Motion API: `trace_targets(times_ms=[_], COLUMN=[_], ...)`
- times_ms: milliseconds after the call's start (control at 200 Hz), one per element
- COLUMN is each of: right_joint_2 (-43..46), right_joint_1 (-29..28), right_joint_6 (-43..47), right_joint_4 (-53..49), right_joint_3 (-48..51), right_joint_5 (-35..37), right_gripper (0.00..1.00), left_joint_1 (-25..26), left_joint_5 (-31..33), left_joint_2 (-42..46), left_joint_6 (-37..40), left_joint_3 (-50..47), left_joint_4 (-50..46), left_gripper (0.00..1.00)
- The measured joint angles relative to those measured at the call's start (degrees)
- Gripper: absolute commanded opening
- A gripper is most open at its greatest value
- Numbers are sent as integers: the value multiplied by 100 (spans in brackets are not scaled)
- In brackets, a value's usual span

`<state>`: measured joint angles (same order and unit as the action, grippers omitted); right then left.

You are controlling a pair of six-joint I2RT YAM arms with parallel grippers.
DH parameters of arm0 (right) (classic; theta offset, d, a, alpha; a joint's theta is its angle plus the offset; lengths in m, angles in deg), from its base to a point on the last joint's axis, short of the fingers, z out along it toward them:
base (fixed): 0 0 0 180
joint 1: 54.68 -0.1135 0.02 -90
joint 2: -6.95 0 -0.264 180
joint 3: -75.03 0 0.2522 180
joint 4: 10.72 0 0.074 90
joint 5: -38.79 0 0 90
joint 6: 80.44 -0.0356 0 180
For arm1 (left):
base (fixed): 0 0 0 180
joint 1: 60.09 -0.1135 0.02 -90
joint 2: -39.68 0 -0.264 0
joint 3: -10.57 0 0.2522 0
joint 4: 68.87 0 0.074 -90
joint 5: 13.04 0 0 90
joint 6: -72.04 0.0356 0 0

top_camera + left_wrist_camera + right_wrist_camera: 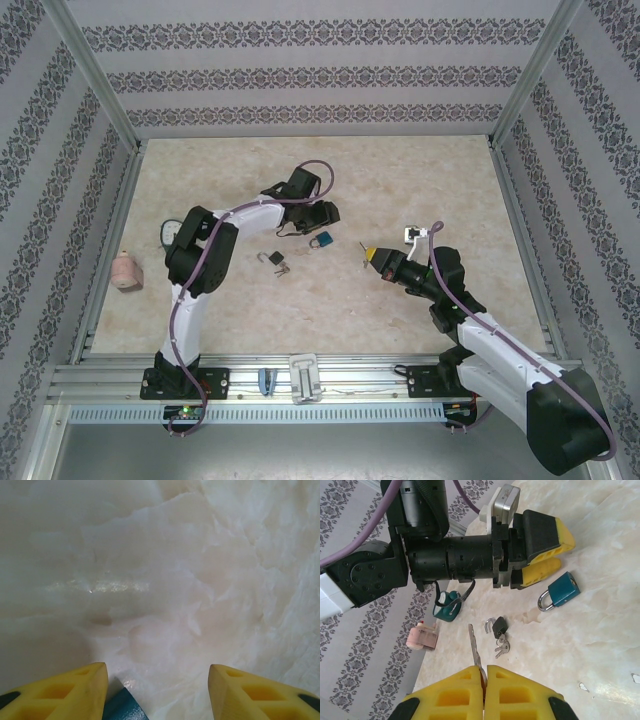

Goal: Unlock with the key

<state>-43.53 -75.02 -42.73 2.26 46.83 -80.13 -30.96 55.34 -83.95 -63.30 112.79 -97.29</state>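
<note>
From above, my left gripper (318, 225) is hovering over the teal padlock (320, 241) mid-table, with my right gripper (372, 256) near its right side. At my left wrist, my fingers (75, 692) are standing apart, released, flanking the padlock's corner. At my right wrist, I am pinching the key (475, 650) tight, blade sticking forward

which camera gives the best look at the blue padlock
The right wrist view: the blue padlock shows whole, body and silver shackle both clear, just below the left gripper. The top external view shows the padlock small, by that gripper. The left wrist view catches a teal corner at its bottom edge.
</note>
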Motion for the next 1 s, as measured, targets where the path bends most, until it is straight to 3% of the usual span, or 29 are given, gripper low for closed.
trace_targets(times_ms=[999], right_joint_2=[-138], right_joint_1=[76], right_joint_6=[-4], right_joint_4=[2], right_joint_3=[76], right_joint_5=[17], right_gripper=[0], left_joint_1=[192], left_joint_5=[-776], left_joint_2=[-286], left_joint_6=[479], left_joint_3=[511], left_joint_4=[-739], left_gripper=[42])
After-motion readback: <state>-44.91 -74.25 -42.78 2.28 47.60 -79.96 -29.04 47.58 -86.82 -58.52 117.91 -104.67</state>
